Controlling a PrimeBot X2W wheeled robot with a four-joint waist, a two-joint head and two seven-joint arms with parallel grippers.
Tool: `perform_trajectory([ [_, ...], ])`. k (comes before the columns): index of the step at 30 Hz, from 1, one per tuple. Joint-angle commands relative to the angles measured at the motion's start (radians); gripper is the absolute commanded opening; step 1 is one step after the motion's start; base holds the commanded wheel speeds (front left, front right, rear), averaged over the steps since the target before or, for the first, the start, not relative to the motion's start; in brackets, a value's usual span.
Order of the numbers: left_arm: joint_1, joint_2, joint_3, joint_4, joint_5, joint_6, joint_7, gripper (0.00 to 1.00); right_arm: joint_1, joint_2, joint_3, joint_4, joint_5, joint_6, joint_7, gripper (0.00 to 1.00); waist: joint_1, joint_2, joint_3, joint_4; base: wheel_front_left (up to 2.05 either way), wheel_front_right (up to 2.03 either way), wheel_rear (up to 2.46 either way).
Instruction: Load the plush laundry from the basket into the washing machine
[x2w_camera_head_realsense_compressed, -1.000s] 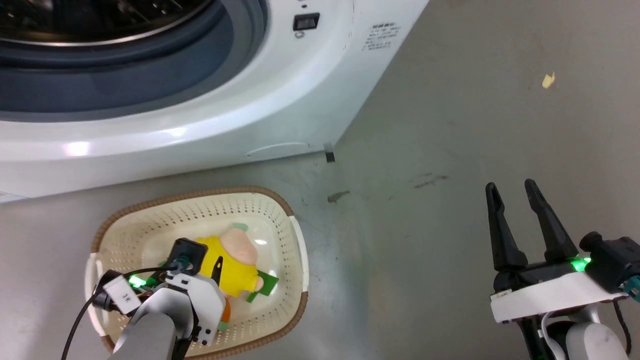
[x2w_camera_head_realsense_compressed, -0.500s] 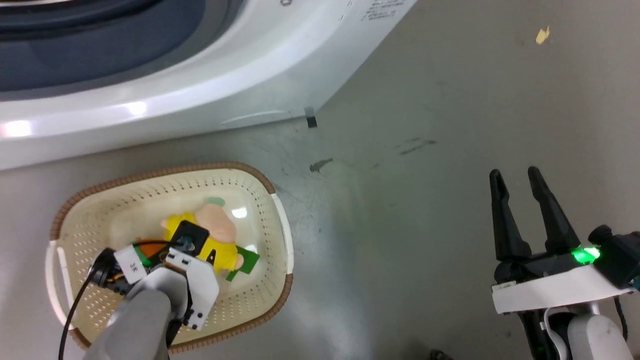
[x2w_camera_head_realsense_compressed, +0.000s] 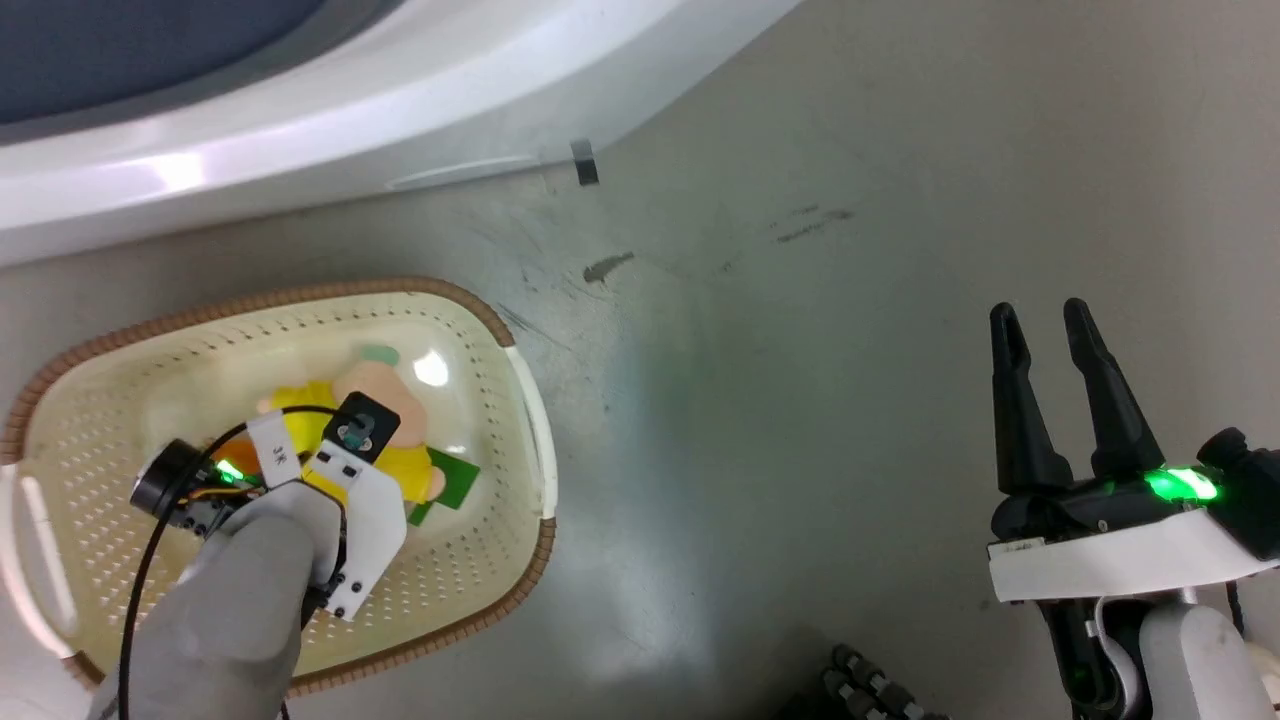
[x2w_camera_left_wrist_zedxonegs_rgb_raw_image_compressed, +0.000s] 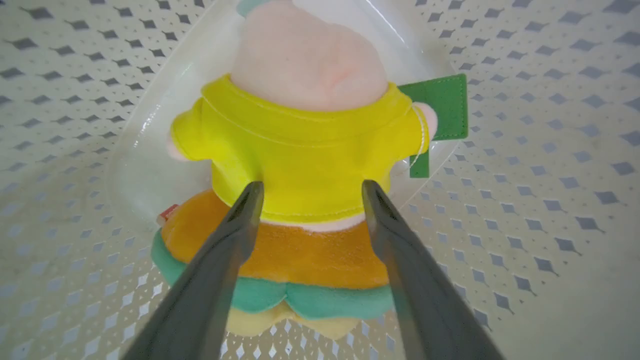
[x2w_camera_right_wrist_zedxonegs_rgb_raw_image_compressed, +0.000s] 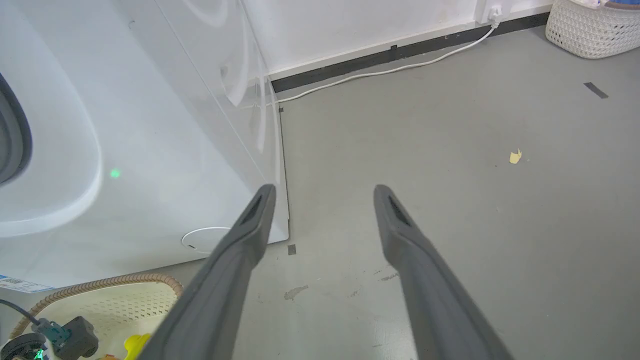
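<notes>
At the left of the head view, the basket (x2w_camera_head_realsense_compressed: 300, 297) sits on the grey floor (x2w_camera_head_realsense_compressed: 800, 400), close in front of the washing machine (x2w_camera_head_realsense_compressed: 400, 100), whose white front curves across the top left. The plush laundry (x2w_camera_head_realsense_compressed: 385, 385) lies on the basket's floor, pink head pointing toward the machine and a flat green tag (x2w_camera_head_realsense_compressed: 450, 483) sticking out on its right side. The left arm reaches down into the basket from above, its wrist covering much of the toy.

In the left wrist view, the left gripper (x2w_camera_left_wrist_zedxonegs_rgb_raw_image_compressed: 311, 186) is spread wide with nothing clamped. Its 2 dark fingers (x2w_camera_left_wrist_zedxonegs_rgb_raw_image_compressed: 235, 235) sit over the plush laundry (x2w_camera_left_wrist_zedxonegs_rgb_raw_image_compressed: 305, 145), the tips at the lower hem of the yellow top and the orange base showing between them. I cannot tell whether the tips touch the fabric. The perforated basket wall (x2w_camera_left_wrist_zedxonegs_rgb_raw_image_compressed: 525, 150) surrounds the toy on all sides.

Further right in the head view, a dark smear (x2w_camera_head_realsense_compressed: 607, 266) and a small black tape strip (x2w_camera_head_realsense_compressed: 585, 162) mark the floor near the machine's corner.

At the far right, the right gripper (x2w_camera_head_realsense_compressed: 1040, 310) hangs over bare floor, well apart from the basket, its 2 fingers parted and empty. The right wrist view looks past those fingers at the machine's side, a white cable (x2w_camera_right_wrist_zedxonegs_rgb_raw_image_compressed: 400, 67) along the wall, a yellowish scrap (x2w_camera_right_wrist_zedxonegs_rgb_raw_image_compressed: 515, 156) and a white woven hamper (x2w_camera_right_wrist_zedxonegs_rgb_raw_image_compressed: 590, 30).
</notes>
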Motion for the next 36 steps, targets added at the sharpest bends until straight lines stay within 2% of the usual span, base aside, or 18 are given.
perform_trajectory([
  [1,-0.037,0.012,-0.023,0.029,-0.009,-0.005,0.014,1.0,-0.017,-0.001,0.002,-0.006,0.018,-0.001,-0.011,1.0,-0.0001,0.0,0.023,-0.013,0.0,0.0,0.0],
  [14,-0.156,0.062,-0.11,0.171,-0.042,-0.008,0.075,1.0,-0.04,-0.001,0.013,-0.002,0.076,-0.001,-0.038,1.0,-0.0001,0.0,0.133,-0.057,0.0,0.0,0.0],
  [15,-0.162,0.065,-0.116,0.182,-0.045,-0.009,0.078,0.28,-0.044,-0.001,0.015,-0.001,0.08,-0.001,-0.04,1.0,-0.0001,0.0,0.14,-0.061,0.0,0.0,0.0],
  [16,-0.168,0.068,-0.123,0.19,-0.048,-0.011,0.075,0.0,-0.049,-0.002,0.018,0.002,0.084,-0.001,-0.042,1.0,-0.0001,0.0,0.146,-0.066,0.0,0.0,0.0],
  [20,-0.186,0.087,-0.139,0.231,-0.068,-0.015,0.067,0.0,-0.073,-0.002,0.031,0.014,0.1,-0.001,-0.051,1.0,-0.0001,0.0,0.159,-0.089,0.0,0.0,0.0],
  [25,-0.174,0.105,-0.128,0.266,-0.105,0.007,0.04,0.0,-0.106,-0.002,0.051,0.033,0.114,-0.001,-0.056,1.0,-0.0001,0.0,0.129,-0.122,0.0,0.0,0.0],
  [30,-0.129,0.065,-0.107,0.268,-0.146,0.022,-0.011,0.0,-0.105,-0.002,0.025,0.06,0.077,-0.001,-0.056,1.0,-0.0001,0.0,0.016,-0.077,0.0,0.0,0.0],
  [36,-0.064,0.0,-0.093,0.255,-0.188,0.02,-0.116,0.0,-0.074,-0.002,-0.016,0.083,0.014,-0.001,-0.056,1.0,-0.0001,0.0,-0.14,-0.005,0.0,0.0,0.0],
])
